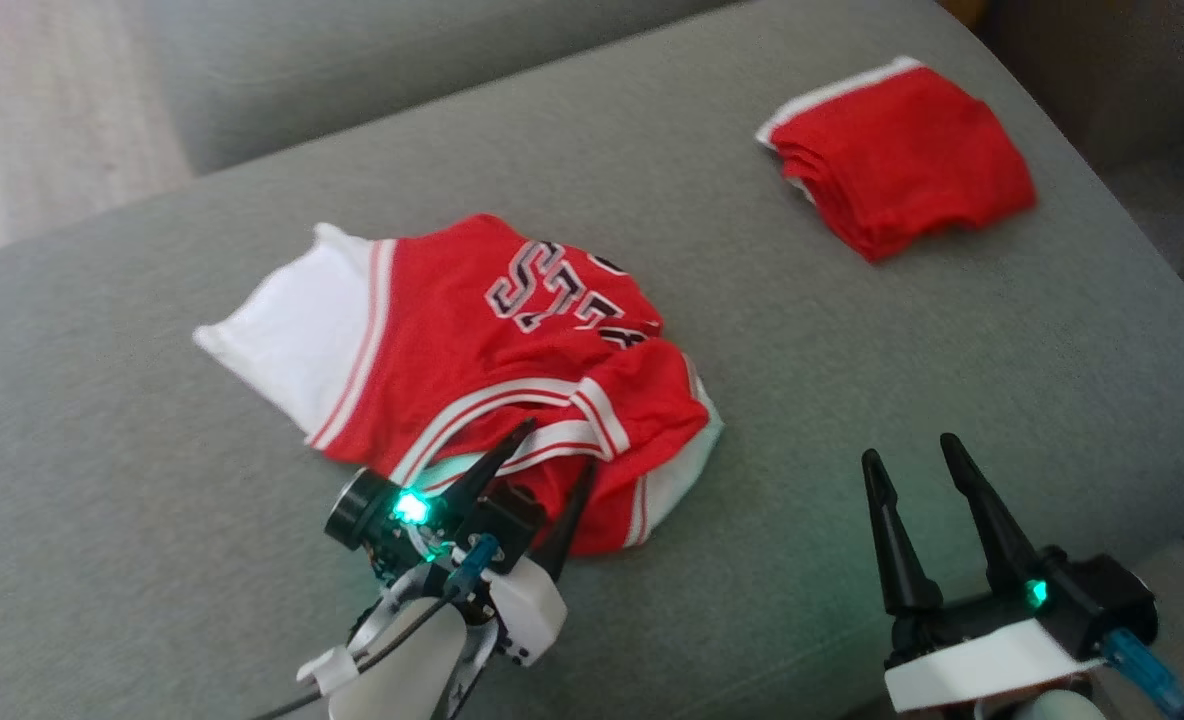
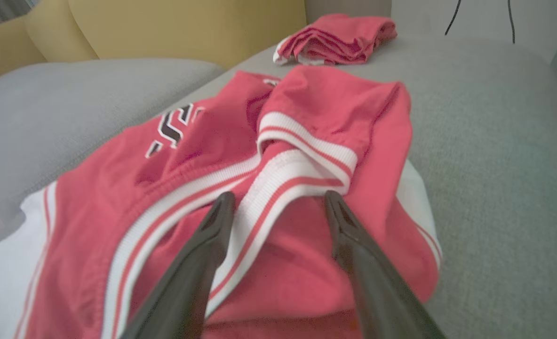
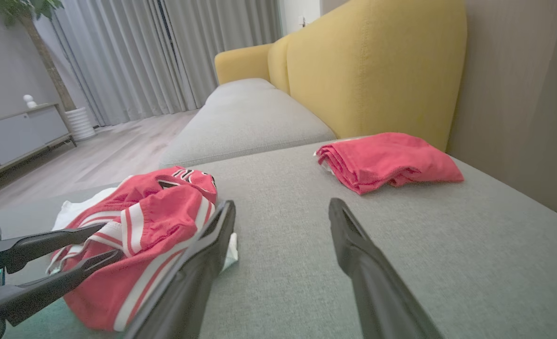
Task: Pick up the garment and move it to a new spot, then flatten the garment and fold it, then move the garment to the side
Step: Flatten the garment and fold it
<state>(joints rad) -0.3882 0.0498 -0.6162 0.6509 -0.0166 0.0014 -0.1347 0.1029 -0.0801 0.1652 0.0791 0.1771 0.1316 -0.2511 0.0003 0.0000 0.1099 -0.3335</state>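
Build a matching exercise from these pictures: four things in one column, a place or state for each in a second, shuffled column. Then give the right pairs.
Column one
1. crumpled jersey
2. folded red garment
3. left pincer
4. right pincer

Column two
a. open, over bare grey cushion
b. lying toward the far right of the cushion
c. middle of the cushion, lettering showing
d. open, tips at a red-and-white striped band

Pairs: 1-c, 2-b, 3-d, 4-a
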